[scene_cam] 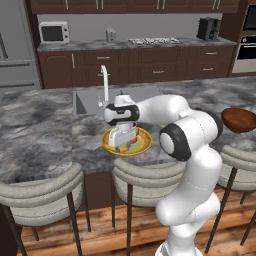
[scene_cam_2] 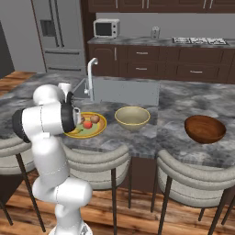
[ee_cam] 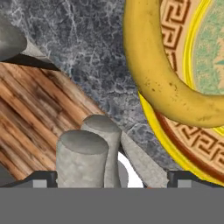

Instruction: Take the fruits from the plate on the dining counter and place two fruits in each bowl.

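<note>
Padded grey stools [scene_cam: 145, 175] stand closest to the base cameras, tucked along the near edge of the table [scene_cam: 40, 130], a long grey marbled top with an inset sink [scene_cam_2: 121, 89] and a white tap [scene_cam: 104, 82]; the white arm reaches over them and carries the end effector [scene_cam: 124, 142] low over the plate [scene_cam: 143, 145], its jaws standing wide apart and empty; in the hand view the yellow banana [ee_cam: 162, 83] curves across the plate's yellow rim [ee_cam: 153, 127] and the patterned orange ring, very close under the camera, with the marbled stone beside it and wood floor [ee_cam: 30, 113] past the table's edge; from the right base view the plate sits near the front edge of the table, partly behind the arm, and holds an orange-red round fruit [scene_cam_2: 86, 124] and a brownish round fruit [scene_cam_2: 95, 119] close together, with a strip of the banana showing at its near rim; I cannot make out a fourth fruit there; just beside the plate stands the cream-yellow bowl [scene_cam_2: 132, 118], and well apart from it, farther along the table, the dark reddish-brown bowl [scene_cam_2: 204, 128]; both bowls look empty.
</note>
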